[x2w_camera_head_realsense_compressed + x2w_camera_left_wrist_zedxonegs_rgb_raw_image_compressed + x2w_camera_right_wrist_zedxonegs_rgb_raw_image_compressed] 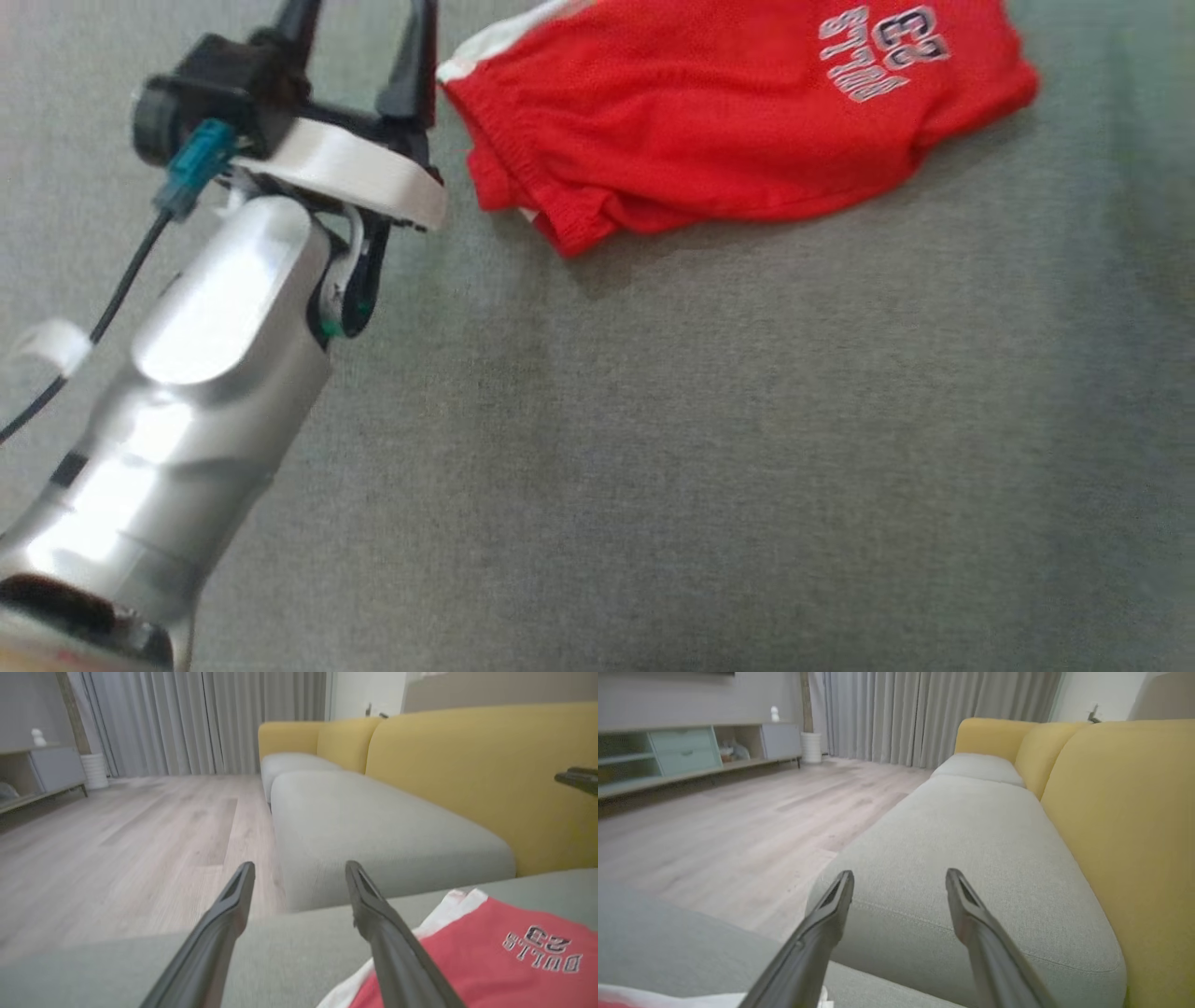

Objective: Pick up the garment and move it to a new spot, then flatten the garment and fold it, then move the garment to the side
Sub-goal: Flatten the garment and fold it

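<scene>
The garment [728, 121] is red mesh with white trim and a "BULLS 23" print. It lies folded on the grey cushion [700, 448] at the top of the head view. My left gripper [359, 28] stands open just left of its white-edged corner, apart from it and holding nothing. In the left wrist view the garment [490, 952] lies beside the right-hand finger of the left gripper [299, 868]. My right gripper [899, 875] is open and empty above the cushion. A strip of the garment [644, 998] shows at that view's bottom left.
A yellow sofa back [467, 774] runs along grey seat cushions [373, 826]. A gap separates the near cushion from the one beyond. Wooden floor [117, 849] lies past the cushion edge, with grey curtains [196, 718] and a low cabinet [682, 751] behind. A dark finger [579, 779] enters from the right in the left wrist view.
</scene>
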Available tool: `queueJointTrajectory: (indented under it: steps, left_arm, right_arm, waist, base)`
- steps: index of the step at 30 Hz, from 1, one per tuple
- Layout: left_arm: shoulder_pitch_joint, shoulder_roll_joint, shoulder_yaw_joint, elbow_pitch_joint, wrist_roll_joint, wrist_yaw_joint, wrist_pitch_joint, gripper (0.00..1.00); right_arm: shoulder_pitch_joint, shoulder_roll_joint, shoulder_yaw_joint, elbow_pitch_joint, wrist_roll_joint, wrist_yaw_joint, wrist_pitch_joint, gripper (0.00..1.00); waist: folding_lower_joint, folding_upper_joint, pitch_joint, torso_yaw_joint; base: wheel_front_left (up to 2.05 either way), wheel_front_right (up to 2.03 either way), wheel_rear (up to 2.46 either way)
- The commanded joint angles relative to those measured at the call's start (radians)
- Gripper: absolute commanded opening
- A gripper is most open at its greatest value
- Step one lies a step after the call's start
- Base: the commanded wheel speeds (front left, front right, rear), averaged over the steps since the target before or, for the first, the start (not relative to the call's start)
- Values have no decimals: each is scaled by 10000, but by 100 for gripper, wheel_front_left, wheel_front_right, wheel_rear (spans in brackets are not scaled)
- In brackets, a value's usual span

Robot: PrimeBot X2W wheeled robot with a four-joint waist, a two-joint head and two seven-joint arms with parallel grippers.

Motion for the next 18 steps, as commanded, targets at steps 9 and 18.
queueJointTrajectory:
  steps: [9, 18]
  left_arm:
    - [2284, 404, 2145, -2264, 1670, 985, -93, 100]
    - [5207, -295, 3530, -2951, 2374, 814, -94, 100]
  right_arm:
    - [3550, 774, -3487, -3167, -71, -7, -163, 100]
    - [8383, 3094, -6102, -6312, -2524, -7, -165, 100]
  waist:
    - [1, 0, -1606, -685]
    - [1, 0, -2583, -1169]
  base:
    - [0, 0, 0]
    - [0, 0, 0]
